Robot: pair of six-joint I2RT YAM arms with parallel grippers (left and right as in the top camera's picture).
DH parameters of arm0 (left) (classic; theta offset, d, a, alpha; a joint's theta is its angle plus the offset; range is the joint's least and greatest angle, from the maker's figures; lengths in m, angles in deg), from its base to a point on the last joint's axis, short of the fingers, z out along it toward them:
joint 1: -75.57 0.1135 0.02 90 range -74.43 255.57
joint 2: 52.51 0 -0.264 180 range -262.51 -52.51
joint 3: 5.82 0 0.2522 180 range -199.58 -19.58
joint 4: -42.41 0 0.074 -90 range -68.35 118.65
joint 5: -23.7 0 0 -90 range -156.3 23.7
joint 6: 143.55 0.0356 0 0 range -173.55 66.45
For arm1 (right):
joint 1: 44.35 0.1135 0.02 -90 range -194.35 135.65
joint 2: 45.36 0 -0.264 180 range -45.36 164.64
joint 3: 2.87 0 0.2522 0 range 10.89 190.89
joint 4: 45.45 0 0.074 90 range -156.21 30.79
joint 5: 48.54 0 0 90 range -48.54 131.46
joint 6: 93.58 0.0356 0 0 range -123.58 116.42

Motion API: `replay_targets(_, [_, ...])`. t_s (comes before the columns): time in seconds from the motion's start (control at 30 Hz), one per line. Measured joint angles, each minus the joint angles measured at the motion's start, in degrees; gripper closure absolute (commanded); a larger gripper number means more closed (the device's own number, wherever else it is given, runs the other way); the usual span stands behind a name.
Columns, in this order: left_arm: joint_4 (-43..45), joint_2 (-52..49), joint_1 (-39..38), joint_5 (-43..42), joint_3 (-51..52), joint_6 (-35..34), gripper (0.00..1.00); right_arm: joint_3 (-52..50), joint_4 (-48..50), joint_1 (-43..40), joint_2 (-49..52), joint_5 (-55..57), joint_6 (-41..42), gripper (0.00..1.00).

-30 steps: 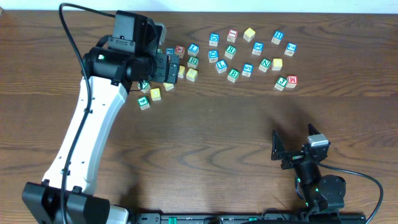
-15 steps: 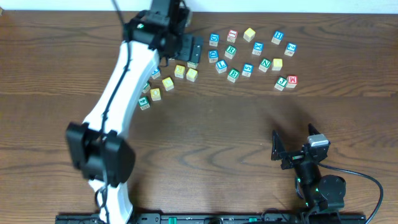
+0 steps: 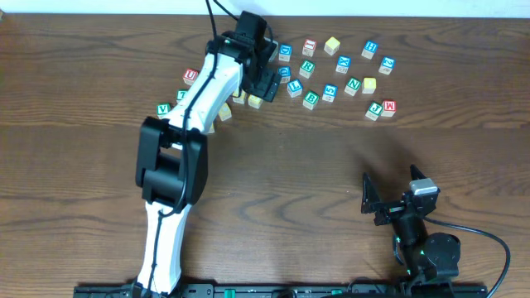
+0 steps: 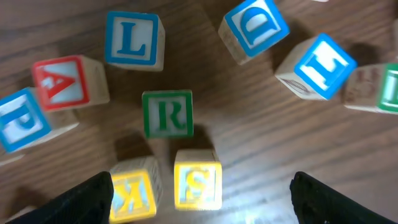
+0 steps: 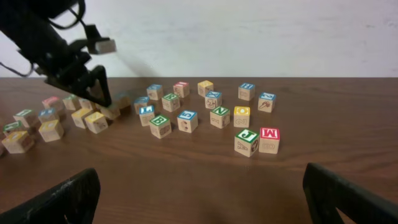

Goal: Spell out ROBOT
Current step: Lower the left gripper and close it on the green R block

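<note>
Several lettered wooden blocks lie scattered at the far side of the table [image 3: 273, 182]. My left gripper [image 3: 267, 73] is open and empty, hovering over the left cluster. In the left wrist view its jaws [image 4: 199, 208] straddle a yellow S block [image 4: 198, 179] and a yellow K block [image 4: 134, 191]. A green R block [image 4: 166, 114] lies just beyond them. A blue L block [image 4: 134, 40], a red A block [image 4: 62, 84] and a blue D block [image 4: 255, 25] lie around it. My right gripper [image 3: 393, 203] is open and empty near the front edge.
Another green R block [image 3: 307, 66] and a green B block [image 3: 310, 99] sit in the right cluster. A green J block [image 5: 247, 140] and a red M block [image 5: 269, 138] lie nearest my right gripper [image 5: 199, 208]. A white wall borders the far edge.
My left arm has swung right and stretched farther out, so its gripper now hangs over blocks nearer the middle of the row. The right arm has not moved.
</note>
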Motion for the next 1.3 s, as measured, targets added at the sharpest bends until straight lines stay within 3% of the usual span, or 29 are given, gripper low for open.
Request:
replay_targets(0.67, [9.4, -4.7, 0.0, 6.03, 0.0, 0.83, 0.14, 0.0, 0.0, 0.0, 0.0, 0.02, 0.02, 0.01])
replay_targets(1.3, [11.56, -7.43, 0.0, 6.43, 0.0, -0.35, 0.55, 0.0, 0.0, 0.0, 0.0, 0.02, 0.0, 0.01])
